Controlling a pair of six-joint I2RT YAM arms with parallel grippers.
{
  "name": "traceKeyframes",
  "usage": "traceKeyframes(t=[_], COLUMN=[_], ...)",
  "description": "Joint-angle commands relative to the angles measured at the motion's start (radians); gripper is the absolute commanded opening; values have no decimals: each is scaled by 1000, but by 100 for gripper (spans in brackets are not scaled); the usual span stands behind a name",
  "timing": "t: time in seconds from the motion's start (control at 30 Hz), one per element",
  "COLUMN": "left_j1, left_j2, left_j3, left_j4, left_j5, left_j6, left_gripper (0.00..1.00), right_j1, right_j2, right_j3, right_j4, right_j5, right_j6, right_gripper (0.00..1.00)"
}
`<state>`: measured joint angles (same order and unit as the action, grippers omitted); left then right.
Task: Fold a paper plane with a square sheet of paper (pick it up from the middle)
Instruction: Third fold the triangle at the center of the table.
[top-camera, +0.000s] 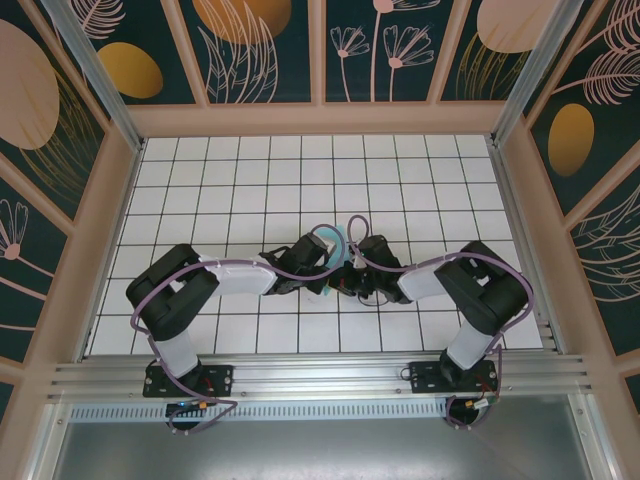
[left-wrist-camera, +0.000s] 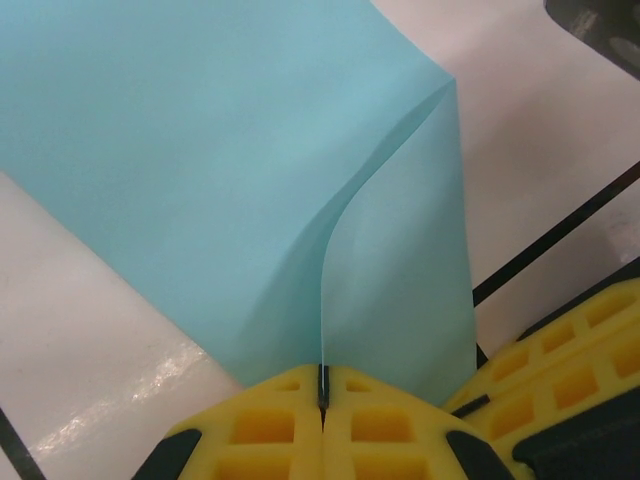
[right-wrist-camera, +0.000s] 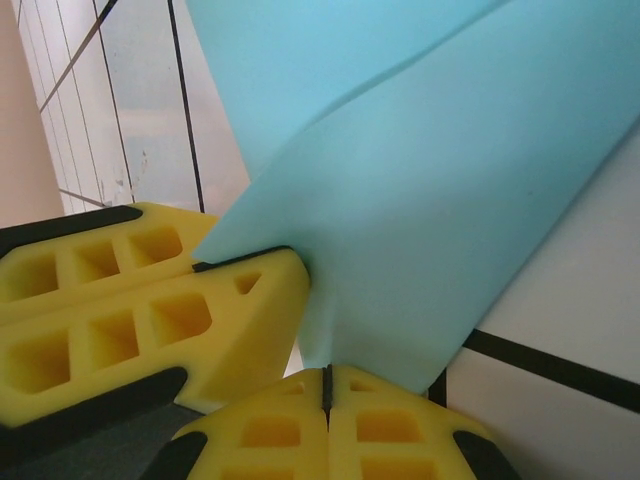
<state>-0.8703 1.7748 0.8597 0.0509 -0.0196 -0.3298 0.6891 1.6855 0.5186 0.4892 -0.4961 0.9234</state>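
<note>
The left gripper (left-wrist-camera: 322, 386) has its yellow fingers pressed flat together on the square sheet of paper (left-wrist-camera: 200, 150), with no gap between the pads and the paper's edge caught in the seam. From that pinch a curved fold line rises from 6 o'clock toward 1 o'clock, and the two turquoise layers part slightly on either side of it. The right gripper (right-wrist-camera: 327, 386) is likewise clamped on the same sheet, fingers fully together, the paper spreading up and out toward 1 o'clock. The two grippers sit just beside each other: in the right wrist view the left one's fingers (right-wrist-camera: 130, 310) lie at 9 o'clock, touching the paper. From above, both arms bend inward and meet just below the centre of the white tiled table (top-camera: 230, 180), with a small patch of the sheet (top-camera: 337, 240) visible at 12 o'clock of the meeting point. Whether the paper's far edge touches the tiles cannot be determined.
</note>
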Motion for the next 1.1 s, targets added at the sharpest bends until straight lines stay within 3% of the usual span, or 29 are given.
traceKeyframes(t=[0.0,0.17,0.43,0.73,1.07], left_j1=[5,5,6,5,5], left_j2=[38,38,38,40,32], left_j3=[-12,-12,-10,-11,-15], left_j4=[-85,-85,-84,-85,-85], left_j5=[-18,-19,-11,-13,-14], left_j6=[16,15,14,17,15], left_gripper=[0,0,0,0,0], right_j1=[10,24,65,78,91], right_j2=[-30,-93,-23,40,-69], right_j3=[-21,-51,-40,-27,-22], right_j4=[-21,11,80,-18,-18], right_j5=[34,30,23,77,61], right_j6=[-3,29,62,47,47], right_gripper=[4,4,4,3,4])
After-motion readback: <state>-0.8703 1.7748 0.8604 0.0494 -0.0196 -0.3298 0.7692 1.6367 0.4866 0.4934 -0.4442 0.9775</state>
